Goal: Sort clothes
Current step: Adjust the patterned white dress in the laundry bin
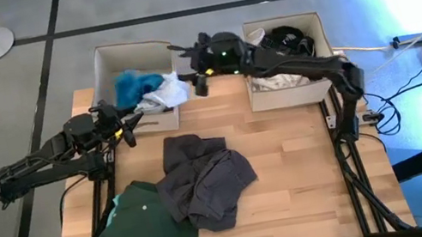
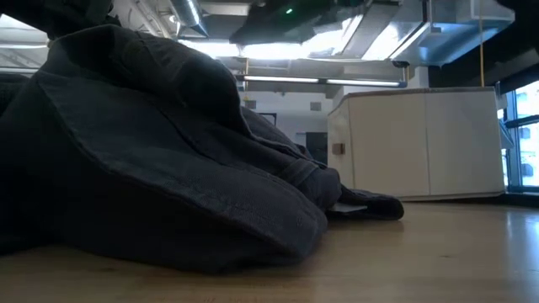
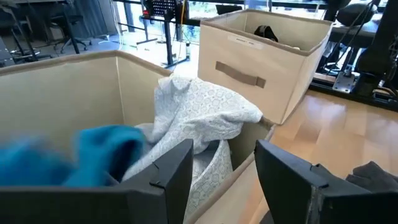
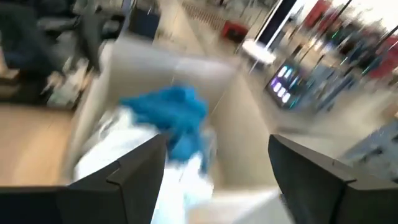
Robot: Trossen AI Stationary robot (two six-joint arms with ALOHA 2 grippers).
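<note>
A white garment [image 1: 164, 96] hangs over the near right corner of the left beige box [image 1: 107, 63], beside a turquoise garment [image 1: 135, 84] inside it. They also show in the left wrist view, white [image 3: 199, 118] and turquoise [image 3: 93, 155]. A dark grey garment [image 1: 204, 176] lies crumpled mid-table and fills the low view [image 2: 152, 143]. A dark green garment [image 1: 144, 235] lies at the near left, over the table's edge. A black garment [image 1: 284, 36] and a pale one [image 1: 279, 82] lie in the right box [image 1: 312, 22]. My left gripper [image 1: 132, 125] [image 3: 224, 168] is open just short of the white garment. My right gripper [image 1: 189, 70] [image 4: 217, 162] is open above the left box's right side.
The two beige boxes stand side by side at the table's far edge with a wide gap between them. The right box also shows in the low view [image 2: 421, 143]. Bare wood [image 1: 307, 171] lies on the table's right half. A cable [image 1: 381, 45] runs off to the right.
</note>
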